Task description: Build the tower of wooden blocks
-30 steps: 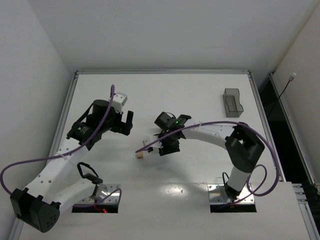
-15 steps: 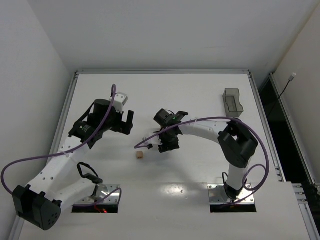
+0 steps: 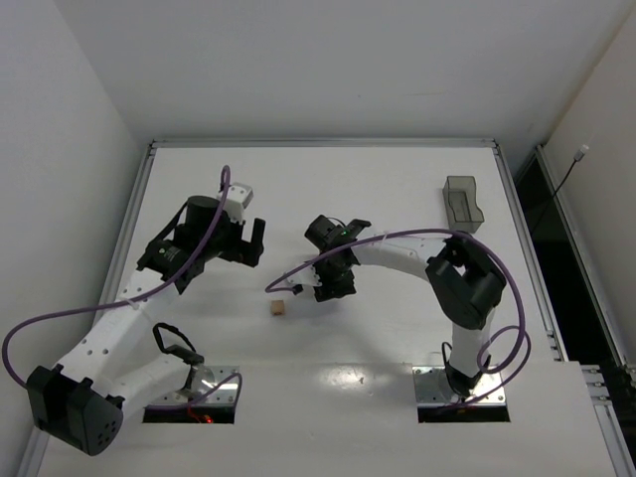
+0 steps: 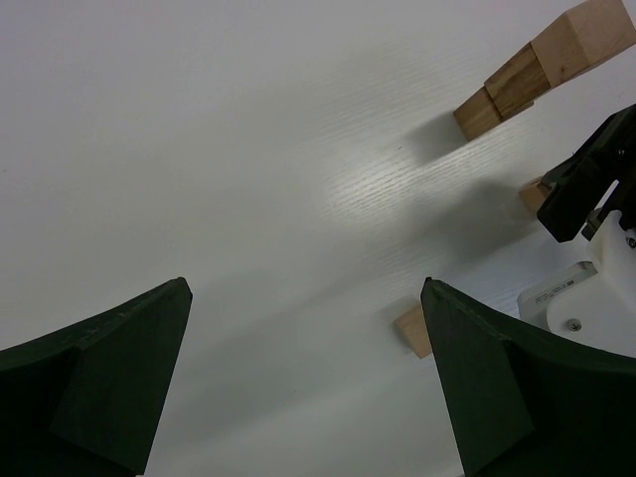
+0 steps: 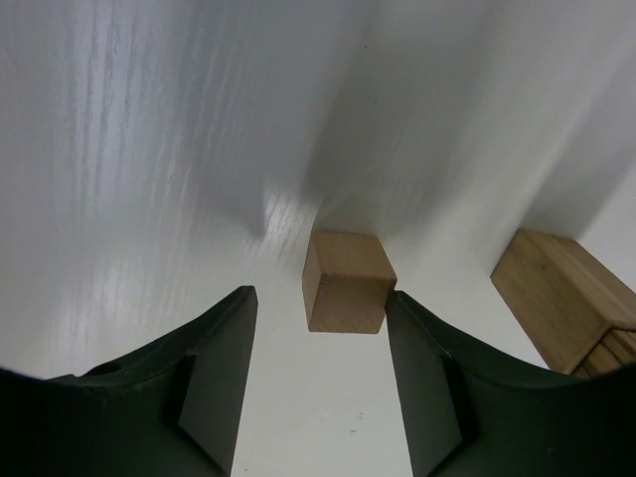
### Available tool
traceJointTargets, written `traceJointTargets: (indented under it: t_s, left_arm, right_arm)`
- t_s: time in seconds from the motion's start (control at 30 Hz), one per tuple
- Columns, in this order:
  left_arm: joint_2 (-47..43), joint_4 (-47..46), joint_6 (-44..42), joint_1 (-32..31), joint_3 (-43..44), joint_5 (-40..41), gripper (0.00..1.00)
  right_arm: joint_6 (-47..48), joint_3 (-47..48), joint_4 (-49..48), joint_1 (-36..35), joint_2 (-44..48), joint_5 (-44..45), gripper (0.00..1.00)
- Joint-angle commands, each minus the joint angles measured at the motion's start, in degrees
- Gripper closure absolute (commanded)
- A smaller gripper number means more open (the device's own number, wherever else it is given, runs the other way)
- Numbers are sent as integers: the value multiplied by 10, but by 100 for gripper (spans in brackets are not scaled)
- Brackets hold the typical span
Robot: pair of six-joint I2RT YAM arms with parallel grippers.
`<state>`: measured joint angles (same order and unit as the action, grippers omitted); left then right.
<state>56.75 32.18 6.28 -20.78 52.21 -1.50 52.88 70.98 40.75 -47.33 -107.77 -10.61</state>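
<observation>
In the left wrist view the tower (image 4: 545,62) is a narrow column of light-brown wood blocks at the upper right. In the top view it is hidden under my right arm. One loose block (image 3: 278,309) lies near it on the table (image 3: 397,179). The same block (image 4: 412,329) sits beside my left gripper's right finger. My left gripper (image 4: 306,288) hangs wide open over bare table. My right gripper (image 5: 319,293) is open. Another block (image 5: 346,281) stands just past its fingertips, its corner against the right fingertip. The tower (image 5: 558,296) stands to that block's right.
A dark grey translucent box (image 3: 462,204) stands at the far right of the table. Purple cables loop from both arms over the near half. The table's raised metal rim (image 3: 323,142) runs along the far edge.
My right arm's elbow has swung left, and its gripper has shifted slightly left and away from the bases. My left arm has stayed put.
</observation>
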Motion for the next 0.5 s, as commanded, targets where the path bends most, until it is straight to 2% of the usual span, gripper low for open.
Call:
traceJointTargets:
  t_s: [0.0, 0.47]
  left_arm:
    - [1, -21, 0, 11, -2, -6, 0]
    - [6, -21, 0, 11, -12, -18, 0]
  right_arm:
    - [14, 20, -2, 4, -6, -6, 48]
    - [20, 48, 8, 4, -23, 0, 48]
